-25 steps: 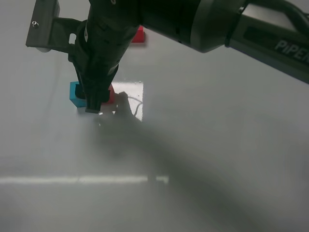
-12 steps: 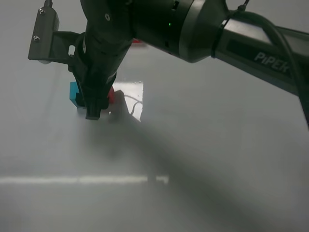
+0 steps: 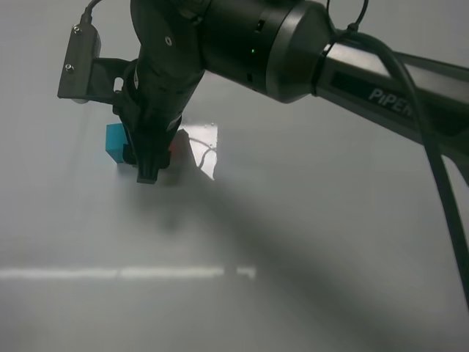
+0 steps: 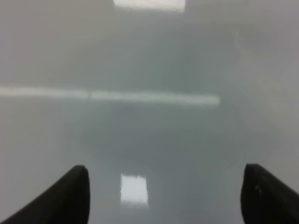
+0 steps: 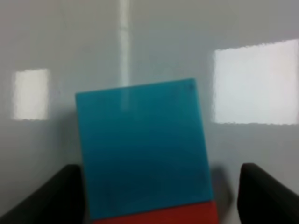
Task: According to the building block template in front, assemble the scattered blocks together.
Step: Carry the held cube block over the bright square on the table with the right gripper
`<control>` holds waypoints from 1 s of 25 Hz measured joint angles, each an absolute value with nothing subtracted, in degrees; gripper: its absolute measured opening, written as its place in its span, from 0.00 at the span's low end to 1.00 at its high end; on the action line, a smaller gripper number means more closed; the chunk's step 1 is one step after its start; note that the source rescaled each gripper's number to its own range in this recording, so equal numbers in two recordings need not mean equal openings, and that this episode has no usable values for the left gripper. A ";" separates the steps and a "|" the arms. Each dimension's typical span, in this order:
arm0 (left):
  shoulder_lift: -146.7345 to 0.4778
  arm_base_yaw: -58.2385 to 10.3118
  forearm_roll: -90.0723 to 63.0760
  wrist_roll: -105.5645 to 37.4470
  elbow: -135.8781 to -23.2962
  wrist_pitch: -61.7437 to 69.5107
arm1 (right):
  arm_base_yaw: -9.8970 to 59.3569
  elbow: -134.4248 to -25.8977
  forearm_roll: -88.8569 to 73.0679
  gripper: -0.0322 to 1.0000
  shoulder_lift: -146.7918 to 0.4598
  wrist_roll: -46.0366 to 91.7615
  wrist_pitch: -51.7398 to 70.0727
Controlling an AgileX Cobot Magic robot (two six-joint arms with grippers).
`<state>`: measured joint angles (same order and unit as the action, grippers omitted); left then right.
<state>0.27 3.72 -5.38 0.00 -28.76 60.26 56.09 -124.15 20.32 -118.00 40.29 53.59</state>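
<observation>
The teal cube (image 3: 115,142) lies on the table at the left. The red cube (image 3: 173,140) lies close by its right, mostly hidden by my right gripper (image 3: 147,173), which has reached across and hangs over the pair. In the right wrist view the teal cube (image 5: 142,149) fills the middle and the red cube (image 5: 159,215) lies flush against its edge. The right gripper (image 5: 161,200) is open, its fingertips (image 5: 266,196) wide on either side of the blocks. The left gripper (image 4: 163,196) is open over bare table. The teal-red template bar is hidden behind the right arm.
The grey table (image 3: 308,242) has bright light reflections, a square patch (image 3: 205,139) beside the cubes and a long stripe (image 3: 124,273) nearer the front. The right arm (image 3: 352,73) crosses the view from the upper right.
The right arm has shifted a little to the right and forward over the cubes. It now covers the template's red end, which showed at the back one second ago.
</observation>
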 joint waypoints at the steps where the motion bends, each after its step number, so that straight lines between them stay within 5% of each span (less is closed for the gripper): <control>1: 0.27 3.72 -5.38 0.00 -28.76 60.26 | 56.07 -124.15 20.32 0.89 -118.00 40.29 53.59; 3: 0.27 3.72 -5.38 0.00 -28.76 60.26 | 55.86 -124.15 20.12 0.68 -118.00 40.29 53.59; 6: 0.27 3.72 -5.38 0.00 -28.76 60.26 | 55.75 -124.15 19.53 0.09 -118.05 40.29 53.81; 25: 0.27 3.72 -5.38 0.00 -28.76 60.26 | 57.47 -124.15 22.84 0.07 -111.10 39.46 59.83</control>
